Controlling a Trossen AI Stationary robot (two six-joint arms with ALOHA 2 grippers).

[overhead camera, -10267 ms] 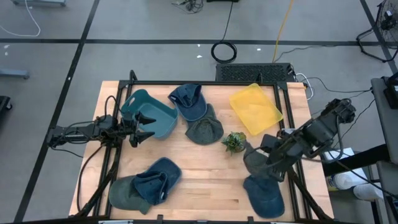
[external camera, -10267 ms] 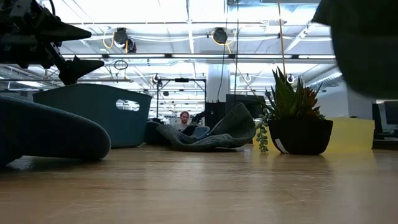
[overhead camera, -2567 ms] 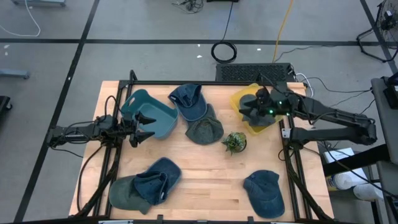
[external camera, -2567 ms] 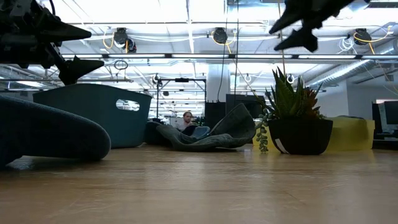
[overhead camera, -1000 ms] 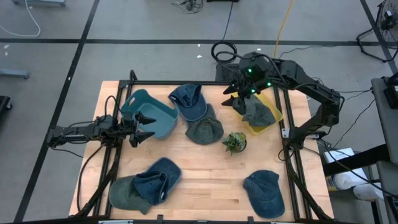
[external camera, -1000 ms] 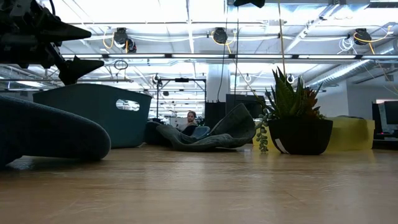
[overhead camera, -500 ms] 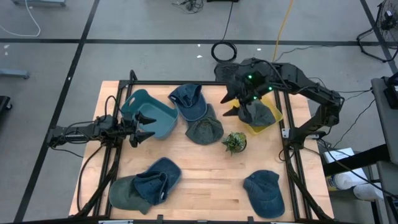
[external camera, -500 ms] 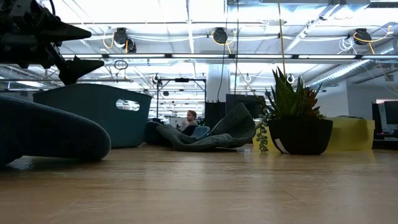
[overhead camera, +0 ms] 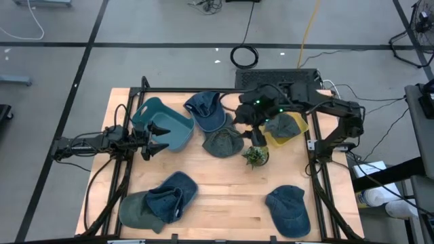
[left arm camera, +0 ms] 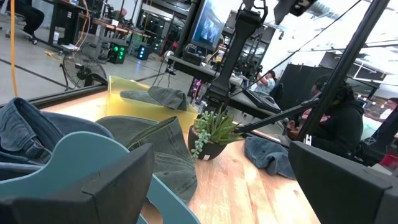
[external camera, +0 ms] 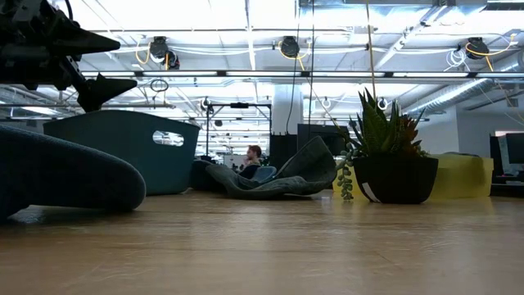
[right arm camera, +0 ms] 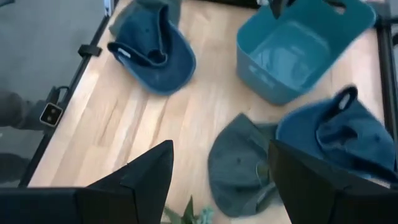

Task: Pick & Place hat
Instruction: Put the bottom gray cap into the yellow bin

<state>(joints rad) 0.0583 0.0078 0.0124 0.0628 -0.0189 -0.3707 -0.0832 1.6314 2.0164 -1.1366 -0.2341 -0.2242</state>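
The grey-green hat (overhead camera: 285,125) lay in the yellow tray (overhead camera: 297,133) at the table's back-right corner, w/ nothing gripping it. Just beside the tray, toward the table's middle, the right gripper (overhead camera: 251,122) hung w/ fingers spread wide & empty — above the olive cap (overhead camera: 222,141) & near the potted plant (overhead camera: 255,156). Well apart from the tray, at the far-left side, the left gripper (overhead camera: 157,138) waited by the teal bin (overhead camera: 165,126), fingers apart.
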